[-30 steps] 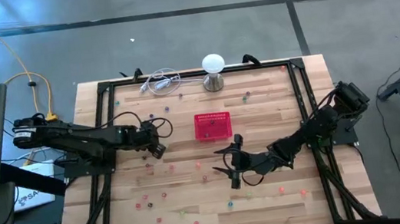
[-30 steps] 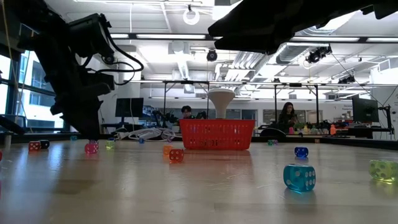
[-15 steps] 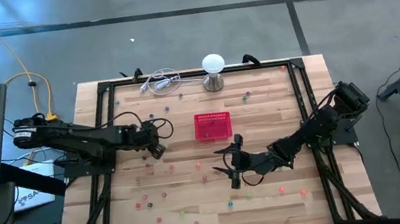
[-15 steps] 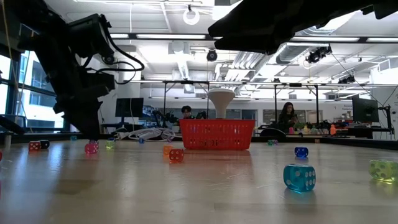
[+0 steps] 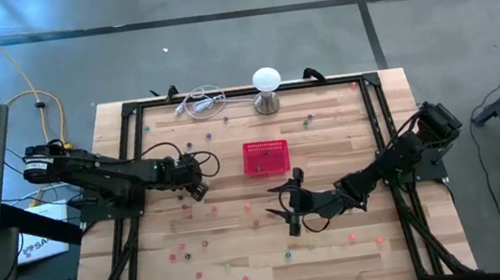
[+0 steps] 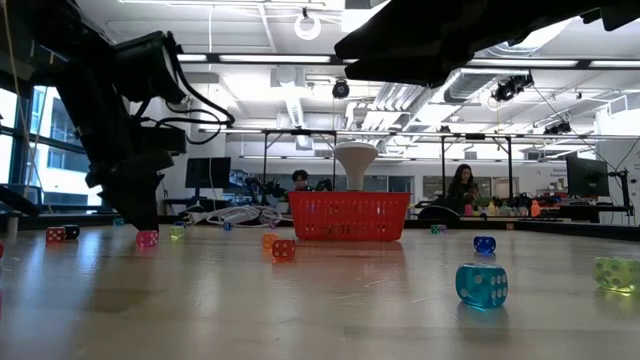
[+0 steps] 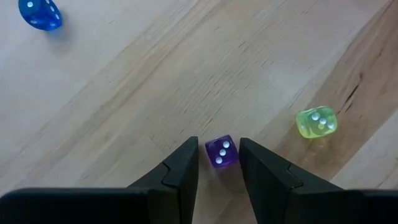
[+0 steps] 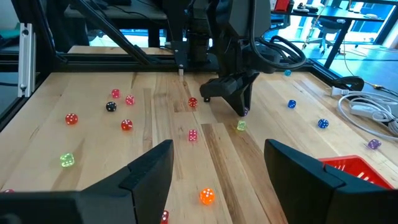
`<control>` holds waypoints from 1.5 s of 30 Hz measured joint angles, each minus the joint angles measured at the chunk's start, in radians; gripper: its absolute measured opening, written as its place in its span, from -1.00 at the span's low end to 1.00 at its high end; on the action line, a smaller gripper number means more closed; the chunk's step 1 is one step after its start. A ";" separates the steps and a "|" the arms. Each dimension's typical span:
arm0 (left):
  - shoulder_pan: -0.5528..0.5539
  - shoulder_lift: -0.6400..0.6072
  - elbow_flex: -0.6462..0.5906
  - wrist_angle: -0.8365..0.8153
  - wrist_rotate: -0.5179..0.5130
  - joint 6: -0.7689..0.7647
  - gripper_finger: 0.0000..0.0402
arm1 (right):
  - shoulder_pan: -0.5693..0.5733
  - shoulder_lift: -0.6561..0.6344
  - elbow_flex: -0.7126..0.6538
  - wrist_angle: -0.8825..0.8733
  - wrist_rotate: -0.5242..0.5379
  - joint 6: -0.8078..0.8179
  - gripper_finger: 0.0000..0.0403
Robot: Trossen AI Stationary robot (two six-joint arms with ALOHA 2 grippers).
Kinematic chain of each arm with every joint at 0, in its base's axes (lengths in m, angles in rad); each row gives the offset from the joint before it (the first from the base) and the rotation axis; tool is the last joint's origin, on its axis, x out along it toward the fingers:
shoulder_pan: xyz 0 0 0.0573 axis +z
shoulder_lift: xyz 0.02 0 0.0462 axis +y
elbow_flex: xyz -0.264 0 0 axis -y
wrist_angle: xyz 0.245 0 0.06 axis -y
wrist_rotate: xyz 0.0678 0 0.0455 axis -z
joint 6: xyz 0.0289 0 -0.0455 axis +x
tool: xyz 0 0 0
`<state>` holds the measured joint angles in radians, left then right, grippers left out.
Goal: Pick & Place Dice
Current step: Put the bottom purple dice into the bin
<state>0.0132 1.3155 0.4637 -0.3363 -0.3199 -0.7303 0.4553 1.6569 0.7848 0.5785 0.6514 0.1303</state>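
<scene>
The left gripper (image 7: pixel 217 163) was low over the table (image 5: pixel 341 244), left of the red basket (image 5: pixel 265 157). Its fingers (image 7: pixel 183 168) were set narrow around a purple die (image 7: pixel 221 152), which sat between the tips but was not yet pinched, with a gap on its left side. A green die (image 7: pixel 316 122) lay near, a blue die (image 7: pixel 40 14) well apart. To do this step well, the grip likely needed to close square on the die's flat faces and lift straight up before crossing to the basket. The right gripper (image 5: pixel 287 210) waited below the basket, fingers wide and empty. Many dice (image 8: pixel 126 125) lay scattered.
</scene>
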 joint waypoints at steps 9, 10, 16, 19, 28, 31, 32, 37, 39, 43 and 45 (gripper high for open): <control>0.000 0.001 -0.001 0.003 0.002 -0.007 -0.52 | 0.000 0.000 0.000 0.000 0.000 0.000 0.20; 0.000 0.001 -0.001 0.004 0.002 -0.008 -0.56 | 0.000 0.000 0.000 0.000 0.000 0.000 0.20; -0.013 0.002 -0.002 0.005 -0.002 -0.010 -0.77 | 0.000 0.000 0.000 0.000 0.000 0.000 0.20; -0.016 0.002 -0.002 0.005 -0.011 -0.010 -0.76 | 0.000 0.000 0.000 0.000 0.000 0.000 0.20; -0.016 -0.075 0.081 -0.003 -0.011 0.097 -0.76 | 0.000 0.000 0.000 0.000 0.000 -0.001 0.20; -0.016 -0.099 0.156 0.016 -0.018 0.192 -0.76 | -0.004 0.000 0.000 0.000 0.000 -0.002 0.20; -0.013 -0.097 0.182 0.030 -0.017 0.233 -0.76 | -0.006 0.000 0.000 0.000 -0.001 -0.001 0.20; 0.019 -0.045 0.293 0.220 0.118 0.411 -0.76 | -0.020 0.000 0.000 0.001 -0.005 0.026 0.20; 0.031 0.008 0.315 0.296 0.178 0.459 -0.76 | -0.026 0.000 0.000 0.002 -0.027 0.030 0.20; 0.064 0.127 0.358 0.383 0.254 0.488 -0.76 | -0.026 0.000 0.000 0.003 -0.056 0.031 0.20; 0.082 0.193 0.375 0.418 0.291 0.488 -0.76 | -0.026 0.000 0.000 0.003 -0.056 0.029 0.20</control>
<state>0.0955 1.5084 0.8383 0.0817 -0.0290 -0.2426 0.4294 1.6573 0.7847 0.5816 0.5949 0.1595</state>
